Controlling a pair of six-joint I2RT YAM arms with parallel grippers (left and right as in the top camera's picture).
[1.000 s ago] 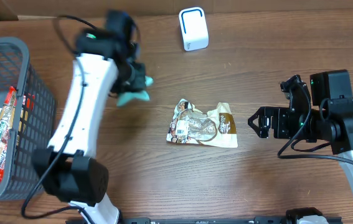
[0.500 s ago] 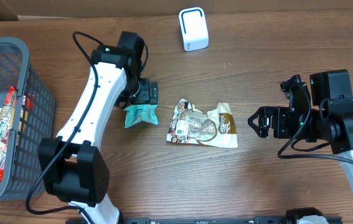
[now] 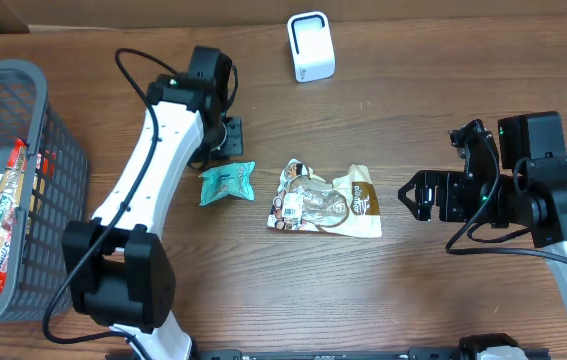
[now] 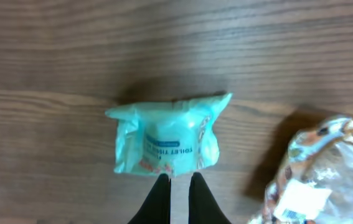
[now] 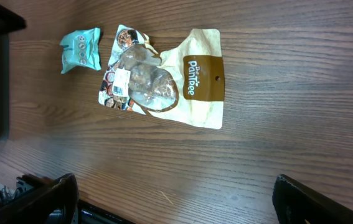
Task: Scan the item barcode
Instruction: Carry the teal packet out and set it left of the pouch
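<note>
The left fingers [image 4: 159, 200], now pressed together, have released the packet [image 3: 227, 183] onto the bench [image 3: 413, 290] just beside the pouch [image 3: 325, 200], well apart from the scanner [image 3: 310, 46]; the right fingers [image 5: 307, 200] stand spread, empty.

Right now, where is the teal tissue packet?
Overhead, the teal packet lies loose on the table left of centre. It is just left of the brown snack pouch and apart from it, right in front of the shut left gripper.

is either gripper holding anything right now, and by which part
Nothing is held: the left gripper is shut empty by the teal packet, and the right gripper stands open and empty.
</note>
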